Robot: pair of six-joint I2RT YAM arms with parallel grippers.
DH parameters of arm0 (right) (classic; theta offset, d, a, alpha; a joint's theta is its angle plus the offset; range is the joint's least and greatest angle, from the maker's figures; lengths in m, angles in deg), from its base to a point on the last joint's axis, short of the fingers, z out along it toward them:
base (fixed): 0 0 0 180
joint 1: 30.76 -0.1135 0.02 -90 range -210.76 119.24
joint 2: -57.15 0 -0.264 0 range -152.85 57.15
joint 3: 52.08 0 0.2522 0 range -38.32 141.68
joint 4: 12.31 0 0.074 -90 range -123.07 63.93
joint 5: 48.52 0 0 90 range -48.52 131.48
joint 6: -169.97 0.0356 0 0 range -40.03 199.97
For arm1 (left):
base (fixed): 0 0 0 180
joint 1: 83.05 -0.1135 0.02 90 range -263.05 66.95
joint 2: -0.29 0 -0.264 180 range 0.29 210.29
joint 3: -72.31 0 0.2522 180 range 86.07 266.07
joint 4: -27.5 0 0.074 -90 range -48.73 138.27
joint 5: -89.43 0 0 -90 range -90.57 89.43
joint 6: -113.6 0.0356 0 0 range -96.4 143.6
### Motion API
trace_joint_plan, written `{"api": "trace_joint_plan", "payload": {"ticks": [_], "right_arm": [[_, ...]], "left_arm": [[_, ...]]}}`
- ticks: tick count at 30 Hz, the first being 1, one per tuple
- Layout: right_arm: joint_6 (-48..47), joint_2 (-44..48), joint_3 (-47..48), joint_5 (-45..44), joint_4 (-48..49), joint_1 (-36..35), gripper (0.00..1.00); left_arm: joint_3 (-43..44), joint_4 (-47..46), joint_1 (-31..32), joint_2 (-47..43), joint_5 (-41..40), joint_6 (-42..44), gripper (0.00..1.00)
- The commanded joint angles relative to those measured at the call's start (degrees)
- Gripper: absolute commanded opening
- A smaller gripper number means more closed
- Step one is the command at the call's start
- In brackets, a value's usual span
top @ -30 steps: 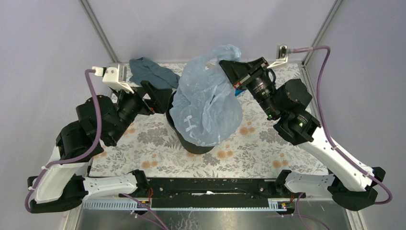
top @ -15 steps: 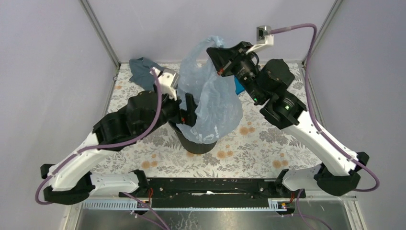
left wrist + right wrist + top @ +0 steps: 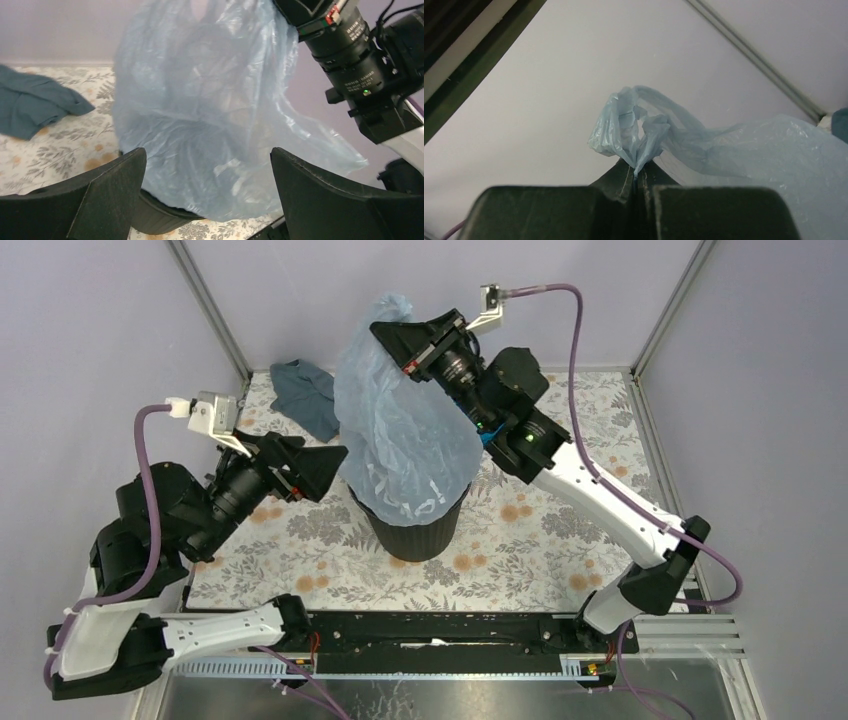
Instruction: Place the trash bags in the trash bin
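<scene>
The pale blue trash bag [image 3: 400, 430] hangs stretched tall over the black ribbed trash bin [image 3: 415, 535], and its lower end covers the bin's mouth. My right gripper [image 3: 385, 332] is high above the bin, shut on the bag's bunched top [image 3: 638, 167]. My left gripper [image 3: 335, 462] stands open just left of the bin, apart from the bag. In the left wrist view, the bag [image 3: 200, 100] fills the space ahead of the wide-open left gripper [image 3: 206, 152], and the bin's rim [image 3: 150, 215] shows below it.
A dull grey-blue cloth [image 3: 305, 390] lies on the flowered tabletop [image 3: 530, 540] at the back left, also seen in the left wrist view [image 3: 35, 105]. The right arm's wrist [image 3: 350, 55] reaches over the bin from the right. Pale lavender walls enclose the table.
The right gripper has carried the bag's top up and to the left, so the bag now hangs over the bin. The left arm reached in to the bag, then drew back left.
</scene>
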Motion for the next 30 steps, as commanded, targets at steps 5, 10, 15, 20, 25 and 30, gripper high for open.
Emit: {"api": "trace_joint_plan", "payload": {"ticks": [5, 10, 15, 20, 25, 30], "right_arm": [[-0.85, 8.49, -10.47, -10.11, 4.94, 0.23, 0.0], [-1.62, 13.91, -17.07, -11.39, 3.15, 2.91, 0.0], [-2.26, 12.55, -14.98, -9.46, 3.1, 3.16, 0.0], [-0.86, 10.93, -11.79, -8.12, 3.86, 3.31, 0.0], [2.84, 9.14, -9.81, -6.0, 4.15, 3.31, 0.0], [9.69, 8.49, -12.97, -4.46, 7.24, 3.24, 0.0]], "left_arm": [[-8.83, -3.25, -0.04, -6.81, -9.35, -4.09, 0.99], [-8.4, -5.3, -0.06, -0.3, 1.51, -0.13, 0.99], [-9.55, -11.33, -0.04, 2.94, 25.24, 6.31, 0.99], [-10.29, -14.49, -0.08, 8.75, 23.92, 6.0, 0.99], [-7.29, -13.75, -0.12, 16.03, 3.6, 0.75, 0.99], [-10.47, -14.79, -0.68, 18.61, -11.18, -1.9, 0.86]]}}
